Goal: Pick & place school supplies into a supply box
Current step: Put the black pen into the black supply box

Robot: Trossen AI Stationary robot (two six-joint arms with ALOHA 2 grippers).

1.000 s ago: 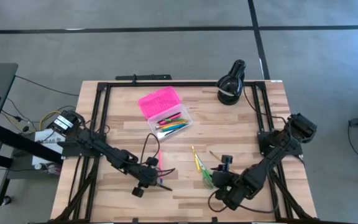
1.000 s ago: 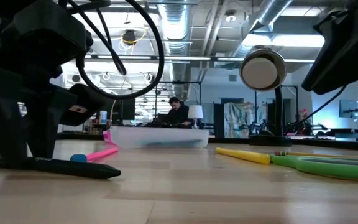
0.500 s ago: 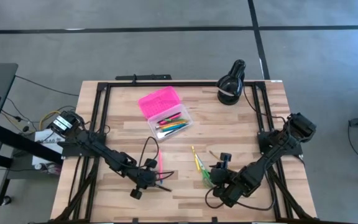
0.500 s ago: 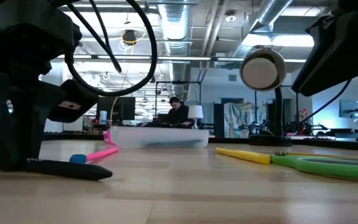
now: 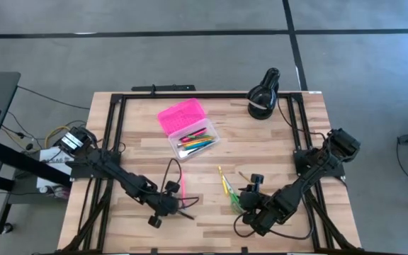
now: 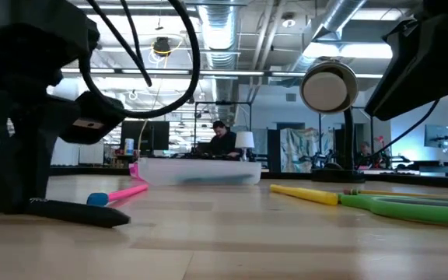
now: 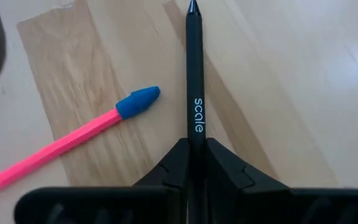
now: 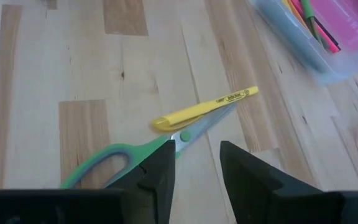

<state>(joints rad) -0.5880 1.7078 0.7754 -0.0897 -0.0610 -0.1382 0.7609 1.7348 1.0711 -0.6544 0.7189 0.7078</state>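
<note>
My left gripper [image 7: 195, 144] is shut on a black pen [image 7: 195, 74] near the table's front left. Beside it lies a pink pencil [image 7: 73, 146] with a blue eraser. My right gripper [image 8: 196, 152] stands open just above the green-handled scissors [image 8: 123, 158], which lie flat on the table with a yellow highlighter [image 8: 204, 107] against their blades. The supply box [image 5: 193, 138], a clear base with its pink lid [image 5: 181, 115] open, holds several pens at the table's middle far side. My left gripper pinches the black pen between its two fingers at the pen's blunt rear part [image 7: 196, 127]. The fingers slant down and lie along the pen, which runs straight out ahead of them. Its pointed end [image 6: 123, 221] is low on the tabletop.
A black round lamp [image 5: 263, 95] stands at the far right corner. A black frame [image 5: 190, 95] runs around the table's edges. Bare wood lies between the two grippers and in front of the box.
My left gripper has drifted a little toward the table's left edge with the black pen, whose pointed end has slid that way along the wood. The pink pencil has stayed where it was.
</note>
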